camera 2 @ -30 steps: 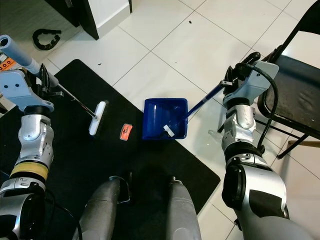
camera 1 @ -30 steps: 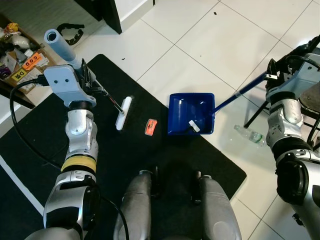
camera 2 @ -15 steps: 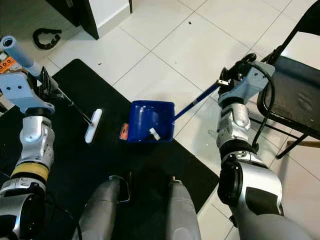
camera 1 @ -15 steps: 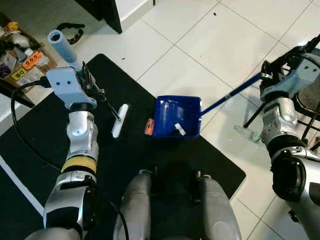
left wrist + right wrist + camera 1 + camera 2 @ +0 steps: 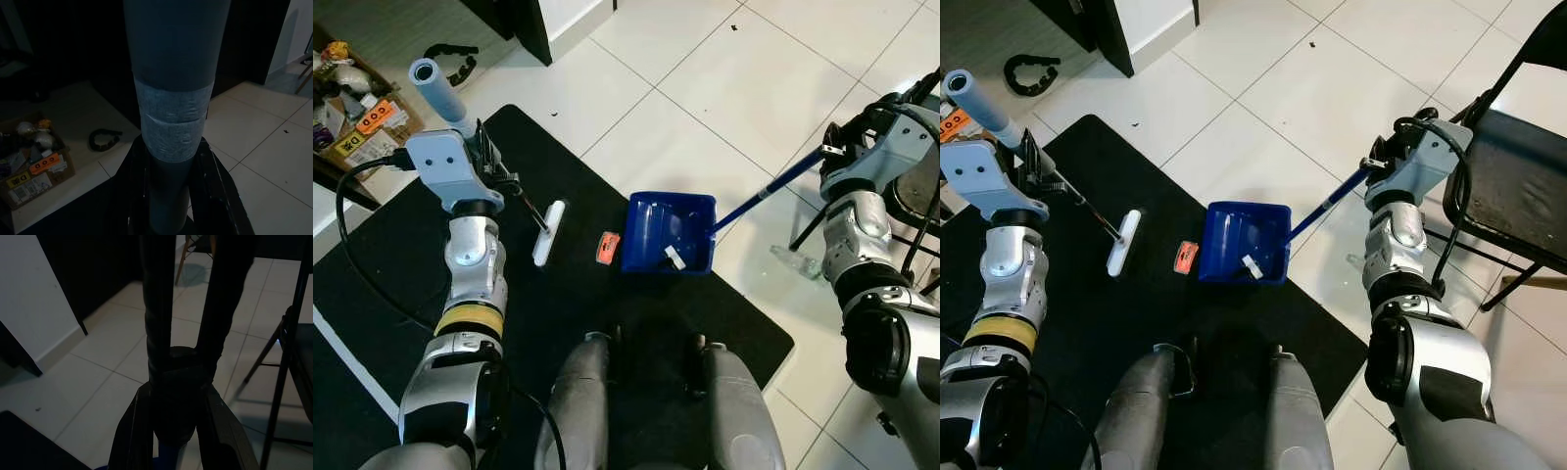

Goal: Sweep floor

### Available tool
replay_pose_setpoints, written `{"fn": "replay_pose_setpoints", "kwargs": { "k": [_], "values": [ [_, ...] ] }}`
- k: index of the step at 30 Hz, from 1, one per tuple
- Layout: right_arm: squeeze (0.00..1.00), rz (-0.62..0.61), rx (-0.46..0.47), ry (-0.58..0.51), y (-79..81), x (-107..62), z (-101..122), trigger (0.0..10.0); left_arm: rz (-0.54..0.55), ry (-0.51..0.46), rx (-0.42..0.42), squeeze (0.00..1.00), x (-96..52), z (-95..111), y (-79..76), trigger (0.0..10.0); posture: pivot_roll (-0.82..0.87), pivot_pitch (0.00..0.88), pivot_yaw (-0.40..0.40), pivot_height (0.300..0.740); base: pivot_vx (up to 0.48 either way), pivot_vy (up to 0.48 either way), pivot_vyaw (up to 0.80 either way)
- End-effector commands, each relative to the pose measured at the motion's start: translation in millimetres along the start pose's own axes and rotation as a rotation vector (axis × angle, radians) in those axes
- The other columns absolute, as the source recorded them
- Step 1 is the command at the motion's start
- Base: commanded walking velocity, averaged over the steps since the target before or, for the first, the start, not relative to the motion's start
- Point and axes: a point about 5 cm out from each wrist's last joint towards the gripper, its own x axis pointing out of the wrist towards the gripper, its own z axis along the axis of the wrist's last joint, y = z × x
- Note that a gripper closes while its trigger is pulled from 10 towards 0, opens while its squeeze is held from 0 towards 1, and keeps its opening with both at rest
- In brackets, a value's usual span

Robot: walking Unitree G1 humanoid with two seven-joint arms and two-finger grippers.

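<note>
Risk was that your left gripper (image 5: 168, 215), clamped on the broom (image 5: 549, 218) handle, flicked the orange scrap (image 5: 608, 247) at frame centre past the blue dustpan (image 5: 668, 231), whose handle your right gripper (image 5: 171, 431) clasped.

One blue dustpan (image 5: 668, 229), one white-headed broom (image 5: 548, 233), one orange scrap (image 5: 608, 247), one black mat (image 5: 401, 264), one cardboard box (image 5: 357, 122), one black chair (image 5: 1513, 196)

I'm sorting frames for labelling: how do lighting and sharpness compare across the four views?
Both eye views are bright, evenly lit and sharp; the blue dustpan, orange scrap and broom head read clearly, with soft shadows on the black mat. The left wrist view is dim, with the broom handle close and soft. The right wrist view is dim too, its fingers nearly silhouettes against the pale tiles.
</note>
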Motion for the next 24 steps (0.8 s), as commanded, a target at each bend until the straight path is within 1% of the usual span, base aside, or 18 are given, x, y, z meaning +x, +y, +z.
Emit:
{"fn": "replay_pose_setpoints", "kwargs": {
  "k": [1, 12, 16, 20, 23, 24],
  "values": [
    [0.0, -0.035, -0.012, 0.039, -9.6, -5.2, -8.5, 0.0, -0.003, -0.024, 0.001, 0.0, -0.4, 1.5, -3.0, 10.0, 0.07, 0.26, -0.034, 0.74, 0.0, 0.0, 0.0],
    [0.0, -0.062, -0.043, 0.062, -9.5, -5.5, -11.1, 0.0, -0.014, -0.025, 0.001, 0.0, 0.4, 1.8, -6.2, 10.0, 0.07, 0.279, -0.03, 0.74, 0.0, 0.0, 0.0],
    [0.0, -0.075, -0.04, 0.075, -8.5, -7.5, -15.2, 0.0, -0.023, -0.026, 0.004, 0.0, -1.1, 1.5, -6.2, 10.0, 0.08, 0.317, -0.026, 0.74, 0.0, 0.0, 0.0],
    [0.0, -0.084, -0.037, 0.084, -8.5, -8.8, -17.7, 0.0, -0.033, -0.028, 0.008, 0.0, -1.7, 1.7, -6.7, 10.0, 0.09, 0.333, -0.025, 0.74, 0.0, 0.0, 0.0],
    [0.0, -0.094, -0.015, 0.097, -7.3, -10.4, -21.4, 0.0, -0.055, -0.032, 0.013, 0.0, 0.0, 3.9, -8.4, 10.0, 0.1, 0.384, -0.025, 0.74, 0.0, 0.0, 0.0],
    [0.0, -0.094, -0.015, 0.097, -7.3, -10.4, -21.4, 0.0, -0.055, -0.032, 0.013, 0.0, 0.0, 3.9, -8.4, 10.0, 0.1, 0.384, -0.025, 0.74, 0.0, 0.0, 0.0]
  ]
}}
